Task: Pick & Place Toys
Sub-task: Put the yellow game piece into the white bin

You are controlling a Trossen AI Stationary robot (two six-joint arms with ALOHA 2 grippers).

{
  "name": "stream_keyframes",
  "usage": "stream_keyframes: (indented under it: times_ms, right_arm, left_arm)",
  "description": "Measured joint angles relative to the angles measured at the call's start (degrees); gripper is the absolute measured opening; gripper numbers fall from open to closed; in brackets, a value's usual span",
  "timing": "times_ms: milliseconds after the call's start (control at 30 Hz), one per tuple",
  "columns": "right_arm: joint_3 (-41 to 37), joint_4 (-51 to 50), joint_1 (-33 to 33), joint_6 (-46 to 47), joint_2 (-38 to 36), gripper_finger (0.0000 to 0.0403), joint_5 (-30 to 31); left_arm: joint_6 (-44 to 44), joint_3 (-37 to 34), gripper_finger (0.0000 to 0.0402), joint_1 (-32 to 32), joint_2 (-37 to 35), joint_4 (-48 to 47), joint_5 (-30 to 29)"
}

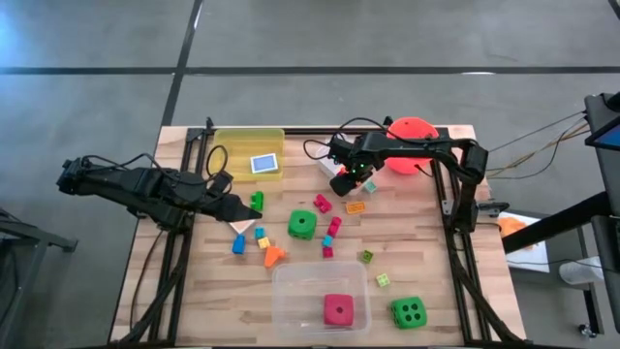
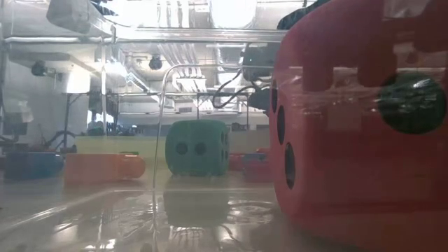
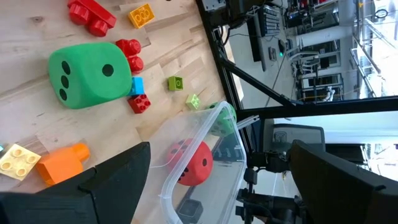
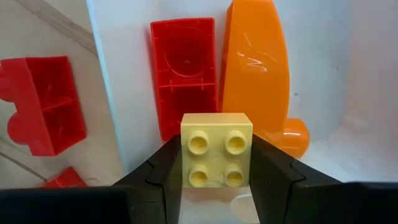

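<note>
Progress: early to middle, by my judgement; a few toys sit in tubs, most lie loose on the counter (image 1: pixel 417 262).
Right fingers (image 4: pixel 216 163): clamped on a pale yellow block (image 4: pixel 217 150), studs facing my wrist camera, one dark finger on each side of it.
Right fingers' place: above a white tub (image 4: pixel 348 74) near the counter's far edge, beside the orange bucket (image 1: pixel 411 142).
White tub contents: a red block (image 4: pixel 184 71) and an orange piece (image 4: pixel 256 71) already lie inside; another red block (image 4: pixel 43 102) lies just outside its wall.
Left fingers (image 3: pixel 217 180): spread wide, holding nothing, hovering over the counter's left middle.
Clear tub (image 1: pixel 291 296): holds the pink die (image 1: pixel 338 310) at the near edge.
Yellow tub (image 1: pixel 228 145): holds a blue tile (image 1: pixel 264 164).
Left to do: the green die (image 1: pixel 302 225) mid-counter, a second green die (image 1: pixel 409 312) near the clear tub, and scattered small blocks (image 1: pixel 329 233) in red, blue, yellow, orange and green.
Next step, as I judge it: let the pale yellow block drop into the white tub.
</note>
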Motion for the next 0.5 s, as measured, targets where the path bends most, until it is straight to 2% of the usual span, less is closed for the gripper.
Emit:
stream_keyframes:
  times_ms: [500]
  right_arm:
    - [0.0, 0.1, 0.0, -0.3, 0.0, 0.0137, -0.9]
  left_arm:
    - [0.0, 0.0, 0.0370, 0.0, 0.0, 0.0, 0.0]
